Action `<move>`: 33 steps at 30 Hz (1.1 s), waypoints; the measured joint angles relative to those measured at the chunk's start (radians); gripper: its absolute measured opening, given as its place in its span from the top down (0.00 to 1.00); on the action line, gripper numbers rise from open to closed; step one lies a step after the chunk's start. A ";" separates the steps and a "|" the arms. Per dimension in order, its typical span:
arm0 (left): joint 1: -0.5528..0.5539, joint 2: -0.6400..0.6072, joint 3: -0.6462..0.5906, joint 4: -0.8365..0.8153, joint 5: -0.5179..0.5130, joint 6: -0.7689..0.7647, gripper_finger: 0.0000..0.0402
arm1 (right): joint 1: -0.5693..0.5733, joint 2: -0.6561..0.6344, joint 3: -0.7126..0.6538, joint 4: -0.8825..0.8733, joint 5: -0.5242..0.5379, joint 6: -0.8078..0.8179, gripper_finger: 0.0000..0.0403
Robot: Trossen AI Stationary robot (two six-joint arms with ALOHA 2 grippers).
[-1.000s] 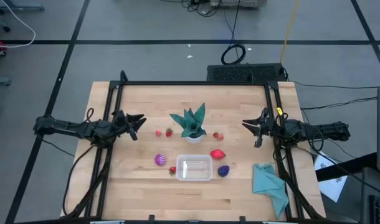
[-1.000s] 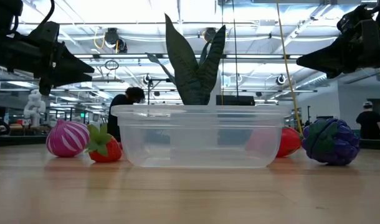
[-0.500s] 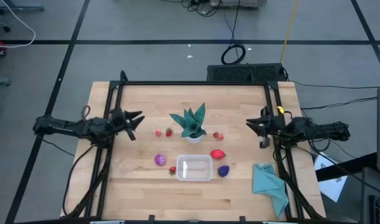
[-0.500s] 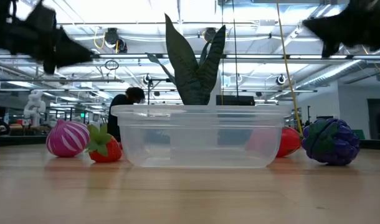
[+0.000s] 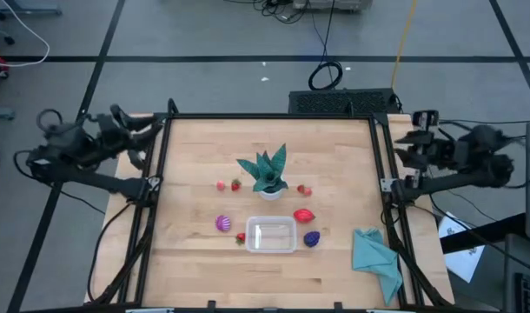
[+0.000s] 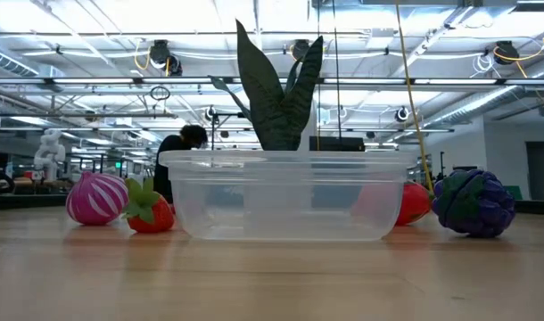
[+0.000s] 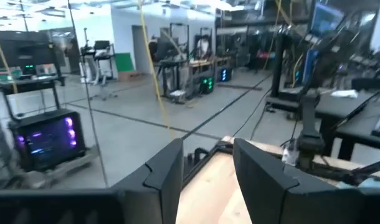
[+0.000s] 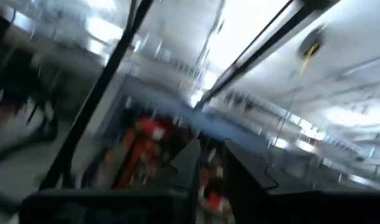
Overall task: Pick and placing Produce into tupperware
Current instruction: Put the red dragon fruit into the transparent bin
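The wooden bench carried everything, with both arms drawn back to its far corners. The left claw sat over the bench's far left edge, its fingers partly open with nothing between them. The right claw hung beyond the far right edge, drawn almost shut and empty.

A teal cloth lay crumpled at the near right corner. The teal spiky plant in its white pot stood at mid-bench. Just nearer than it sat the clear tupperware, upright and holding nothing.

The produce lay scattered around the tupperware, none inside. The larger red piece rested near its far right corner, and the dark purple piece lay just beside its right wall. The pink-purple ball lay off its left side, with a strawberry between ball and container, close to the wall. Three smaller red pieces lay farther back: two left of the pot and one to its right.

In the low view a person stood in the room behind.
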 joint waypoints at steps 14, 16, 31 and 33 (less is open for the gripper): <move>0.000 0.337 0.343 -0.694 -0.004 -0.329 0.64 | -0.002 0.705 0.765 -1.303 0.562 0.512 0.80; 0.000 0.360 0.343 -0.768 -0.004 -0.385 0.64 | -0.002 0.744 0.765 -1.373 0.515 0.620 0.80; 0.000 0.498 0.342 -1.003 -0.064 -0.560 0.64 | -0.002 0.842 0.483 -1.208 0.092 0.899 0.80; 0.000 0.502 0.342 -1.003 -0.085 -0.560 0.64 | -0.002 0.843 0.432 -1.132 0.061 0.898 0.80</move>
